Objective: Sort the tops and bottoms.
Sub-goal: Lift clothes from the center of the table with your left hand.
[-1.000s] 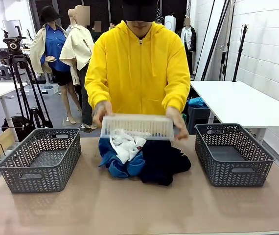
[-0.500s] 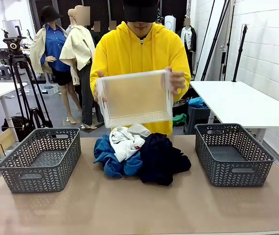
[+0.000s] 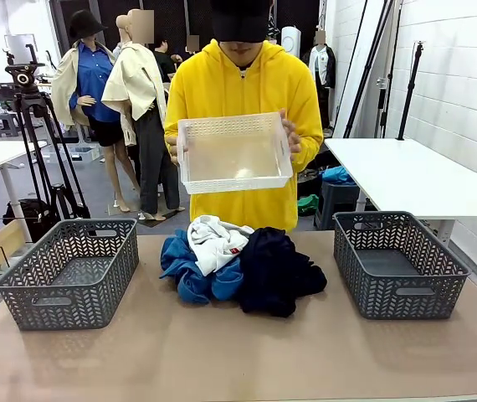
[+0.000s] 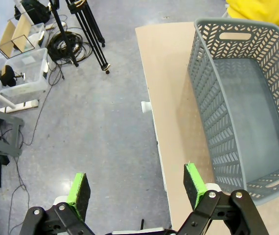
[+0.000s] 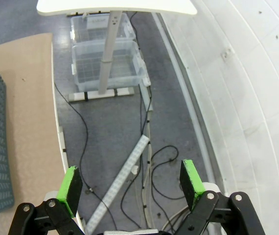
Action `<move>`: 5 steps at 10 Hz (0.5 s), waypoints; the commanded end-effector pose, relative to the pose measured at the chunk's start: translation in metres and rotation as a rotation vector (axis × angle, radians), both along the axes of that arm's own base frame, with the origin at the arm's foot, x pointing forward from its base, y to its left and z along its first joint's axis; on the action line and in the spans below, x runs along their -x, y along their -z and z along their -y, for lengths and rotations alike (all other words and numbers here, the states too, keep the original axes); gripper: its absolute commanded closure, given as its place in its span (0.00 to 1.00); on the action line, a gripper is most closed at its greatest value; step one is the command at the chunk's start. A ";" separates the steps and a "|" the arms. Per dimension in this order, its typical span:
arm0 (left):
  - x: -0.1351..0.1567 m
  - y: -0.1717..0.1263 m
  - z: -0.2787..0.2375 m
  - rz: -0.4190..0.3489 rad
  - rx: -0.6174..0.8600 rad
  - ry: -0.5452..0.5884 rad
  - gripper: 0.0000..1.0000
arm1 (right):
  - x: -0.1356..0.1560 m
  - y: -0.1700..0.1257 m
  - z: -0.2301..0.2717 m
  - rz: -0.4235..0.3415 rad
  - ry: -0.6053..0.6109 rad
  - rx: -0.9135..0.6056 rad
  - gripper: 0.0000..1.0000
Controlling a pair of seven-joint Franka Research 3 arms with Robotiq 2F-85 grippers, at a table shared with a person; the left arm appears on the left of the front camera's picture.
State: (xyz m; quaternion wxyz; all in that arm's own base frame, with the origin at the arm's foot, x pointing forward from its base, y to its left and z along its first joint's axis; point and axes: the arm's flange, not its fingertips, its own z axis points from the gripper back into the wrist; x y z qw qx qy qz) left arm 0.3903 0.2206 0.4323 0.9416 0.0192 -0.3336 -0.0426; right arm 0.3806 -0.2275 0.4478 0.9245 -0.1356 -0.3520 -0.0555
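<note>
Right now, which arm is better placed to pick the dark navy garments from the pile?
Right, probably. The dark navy garments lie right of the bright blue top, nearer the right grey basket. The right gripper and left gripper both stand open.

Has lifted the white lattice basket (image 3: 234, 155) off the clothes at the middle of the tabletop's (image 3: 222, 360) far edge, where it lay upside down a second ago, turning it on the way up. Holds it now at chest height, a hand (image 3: 291, 134) at each side. Left the white top (image 3: 213, 241), blue top (image 3: 190, 276) and dark bottoms (image 3: 276, 272) uncovered and slumped slightly wider.
</note>
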 end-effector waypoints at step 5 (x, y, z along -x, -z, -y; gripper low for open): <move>0.001 0.003 -0.003 -0.003 0.000 0.002 0.00 | 0.002 -0.001 0.002 -0.004 -0.001 0.000 0.00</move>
